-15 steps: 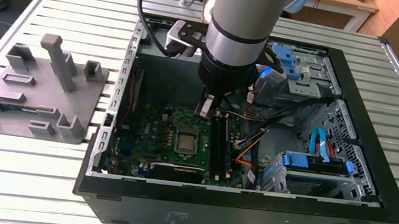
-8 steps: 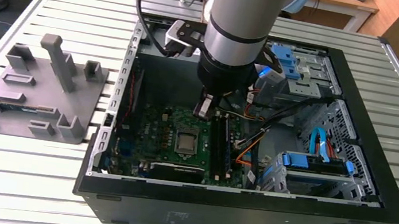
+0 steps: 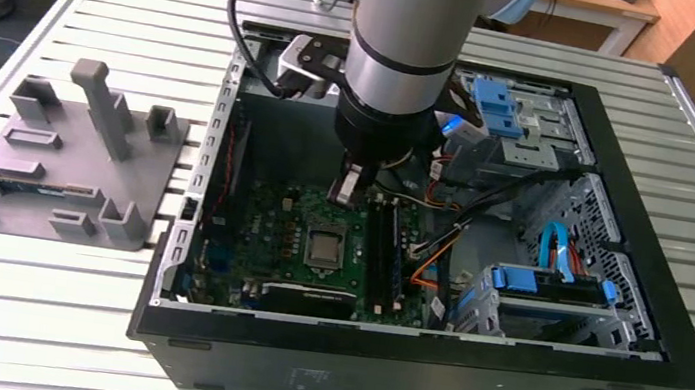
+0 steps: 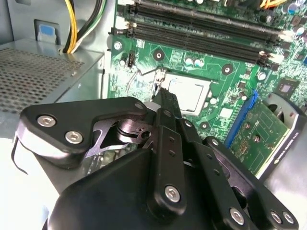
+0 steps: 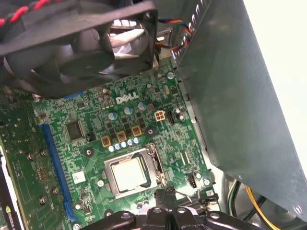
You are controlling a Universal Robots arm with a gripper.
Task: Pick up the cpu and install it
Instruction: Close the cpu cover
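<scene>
Progress: the cpu (image 5: 129,173) is sitting flat in its socket (image 5: 111,165) on the motherboard (image 5: 86,139), so by the look of it pick-up and placement are done.
Cpu again: in the second wrist view the same silver square (image 4: 186,94) lies inside the socket frame, just past the fingertips.
Left to do: I'd judge the seating is the main thing settled; whether the socket's retaining lever is latched I cannot tell.
Hand: the hand (image 4: 163,95) has its fingers pressed together into one narrow black tip, nothing between them.
Contact: the tip hangs at the socket's edge, just beside the cpu; touching or just clear, I can't say.
Wide view: the arm (image 3: 401,51) reaches down into the open case (image 3: 657,296), the hand (image 3: 345,190) above the board, with the case on the slatted worktop (image 3: 36,315).
</scene>
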